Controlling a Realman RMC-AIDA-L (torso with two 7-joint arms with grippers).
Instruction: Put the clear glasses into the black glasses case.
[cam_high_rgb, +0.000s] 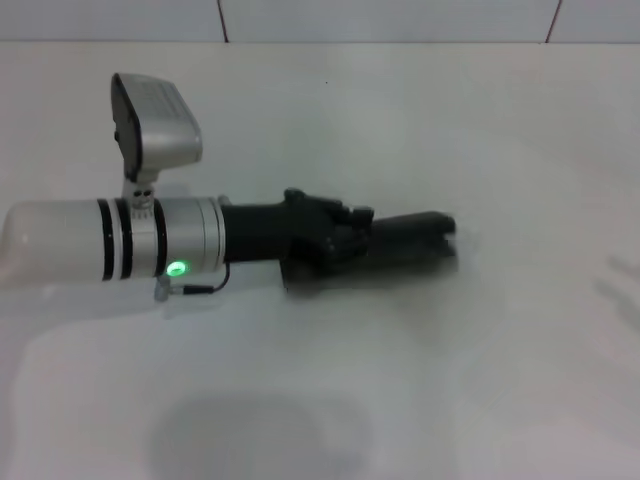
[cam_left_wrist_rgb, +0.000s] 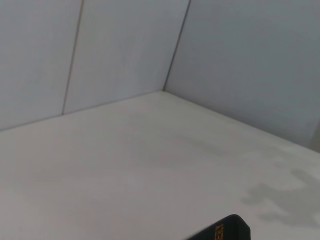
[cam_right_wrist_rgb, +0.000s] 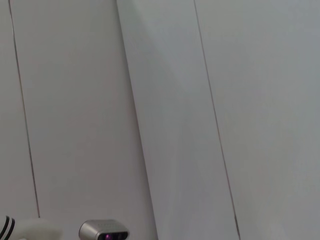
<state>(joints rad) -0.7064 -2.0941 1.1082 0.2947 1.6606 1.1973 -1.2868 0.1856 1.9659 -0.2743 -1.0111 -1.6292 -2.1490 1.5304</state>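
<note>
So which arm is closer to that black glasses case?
Left. The left gripper reaches out over the table, with the black glasses case held in its fingers. The right gripper is out of sight, its camera facing the wall.

- Only a corner of the case (cam_left_wrist_rgb: 225, 231) with part of its orange lettering shown, rest cut off at the left wrist view's bottom edge.
- Left gripper (cam_high_rgb: 440, 240) blurred in the head view; fingers' stance unclear.
- Left arm (cam_right_wrist_rgb: 30, 231) clipped at the right wrist view's bottom edge.
</note>
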